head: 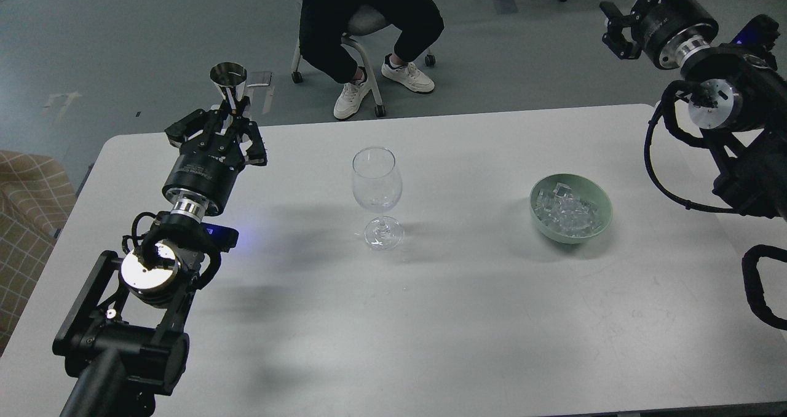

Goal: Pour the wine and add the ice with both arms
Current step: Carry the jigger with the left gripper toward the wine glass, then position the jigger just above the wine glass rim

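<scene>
The left end effector [229, 125] grips a steel jigger [229, 85] upright by its waist. The right end effector [616, 31] hangs unclenched. Slippery ice [565, 211] fills the green bowl [599, 197]; the fragile wine glass [377, 183] stands mid-bench [467, 318].

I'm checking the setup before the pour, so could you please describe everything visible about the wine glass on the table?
The wine glass is clear, with a rounded bowl, short stem and round foot. It stands upright near the middle of the white table, looking empty; any liquid is too faint to tell. Nothing touches it but the table. The left gripper is off to its left, and the green bowl to its right.
</scene>
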